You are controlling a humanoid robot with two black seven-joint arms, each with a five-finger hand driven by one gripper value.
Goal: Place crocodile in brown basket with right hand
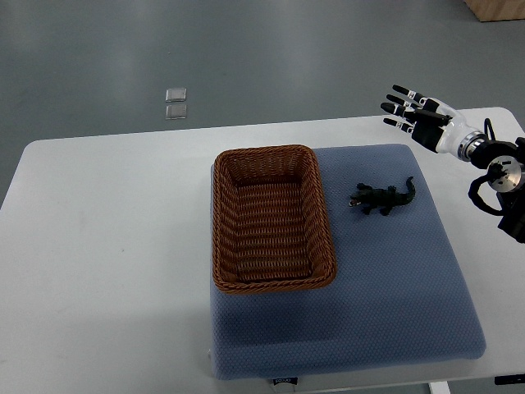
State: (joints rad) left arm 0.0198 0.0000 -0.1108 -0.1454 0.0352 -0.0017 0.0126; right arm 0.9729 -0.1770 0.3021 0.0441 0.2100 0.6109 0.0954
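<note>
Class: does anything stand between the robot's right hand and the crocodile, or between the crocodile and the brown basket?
Nothing visible does. Only bare table and blue mat lie between the right hand and the crocodile; only mat between the crocodile and the brown basket, whose rim must be cleared.

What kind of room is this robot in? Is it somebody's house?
Probably a robot lab or testing room, not a house. A white table stands on a bare grey floor, holding just a blue mat, a brown basket and a toy crocodile, with the robot's open right hand nearby.
</note>
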